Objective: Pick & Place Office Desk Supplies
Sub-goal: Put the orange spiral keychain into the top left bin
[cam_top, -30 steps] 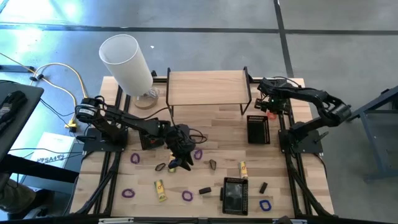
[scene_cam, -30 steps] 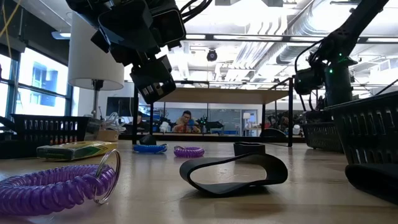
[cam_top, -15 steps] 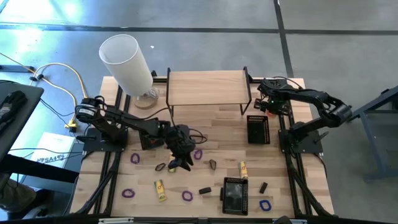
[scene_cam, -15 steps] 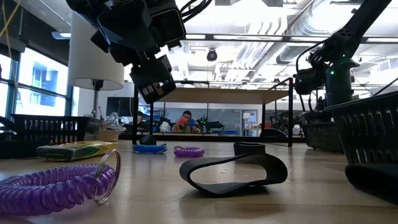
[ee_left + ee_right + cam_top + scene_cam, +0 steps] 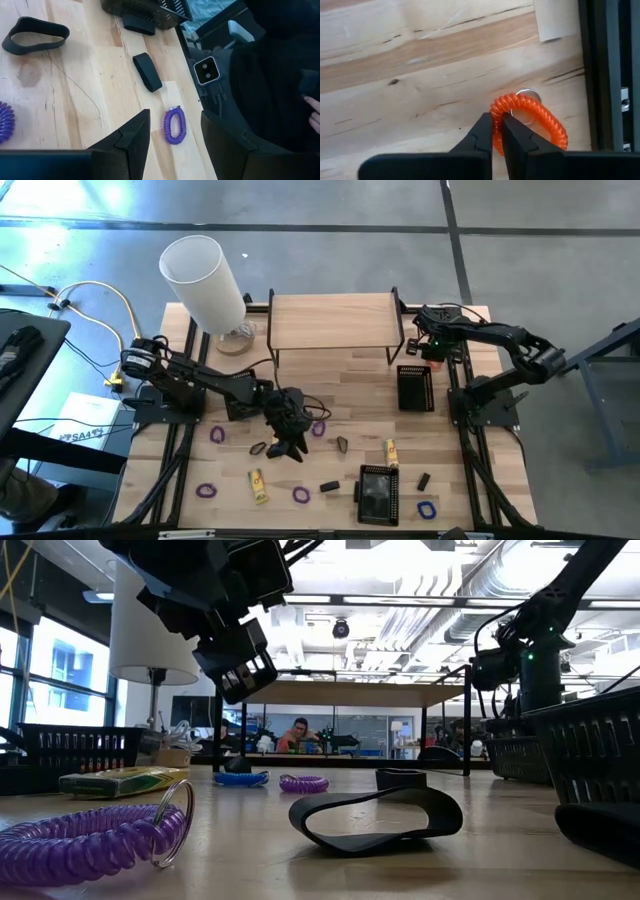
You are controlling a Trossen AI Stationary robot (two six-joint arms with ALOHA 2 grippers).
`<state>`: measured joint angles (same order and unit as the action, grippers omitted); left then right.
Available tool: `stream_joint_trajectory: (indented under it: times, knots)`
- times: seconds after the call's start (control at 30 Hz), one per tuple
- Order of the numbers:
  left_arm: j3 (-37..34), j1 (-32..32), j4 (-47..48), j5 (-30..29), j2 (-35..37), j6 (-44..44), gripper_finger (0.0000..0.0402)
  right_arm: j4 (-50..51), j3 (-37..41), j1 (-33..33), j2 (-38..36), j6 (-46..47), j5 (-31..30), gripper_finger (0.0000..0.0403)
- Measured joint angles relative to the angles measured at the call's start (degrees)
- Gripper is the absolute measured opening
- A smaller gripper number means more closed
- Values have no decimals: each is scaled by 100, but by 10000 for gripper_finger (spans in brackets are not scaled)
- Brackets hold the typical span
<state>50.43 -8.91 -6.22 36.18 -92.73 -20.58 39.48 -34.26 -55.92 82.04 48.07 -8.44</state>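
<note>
Beneath right hand (image 5: 497, 131), orange coil loop (image 5: 540, 120) flat, lying crosswise

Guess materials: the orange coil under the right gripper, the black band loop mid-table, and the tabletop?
Orange coil: likely glossy plastic, a stretchy spiral cord with a metal-looking ring. The right gripper is shut on it.
Black band loop: probably matte rubber or elastic; a flat strip slumped into a soft loop.
Tabletop: wood, light satin finish, with visible grain and plank seams.

Bright daylight, ceiling glare, blurred foreground coil (image 5: 90, 840)
</note>
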Motion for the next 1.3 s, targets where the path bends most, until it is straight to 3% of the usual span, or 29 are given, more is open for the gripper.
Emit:
stream_joint_trajectory:
  times: [0.2,0.3,0.47,0.73,1.0,1.17,1.3]
  knots:
    - [0,-44,219,-2,0,3,171,12,4,143,-108,-229,-216,7]
    - [0,-93,218,-3,0,4,171,106,42,217,-341,-405,-693,7]
    - [0,-150,218,2,0,23,171,457,28,257,-993,-520,-1021,5]
    - [0,-140,216,-243,0,193,171,614,17,410,-2289,-937,-972,4]
    - [0,-123,202,-641,0,436,171,438,9,1429,-3853,-1132,-1162,4]
    - [0,-29,181,-630,0,376,171,311,7,2400,-4678,-1307,-1290,4]
    - [0,-18,145,-312,39,315,171,-391,7,3191,-5087,-1563,-1246,3]
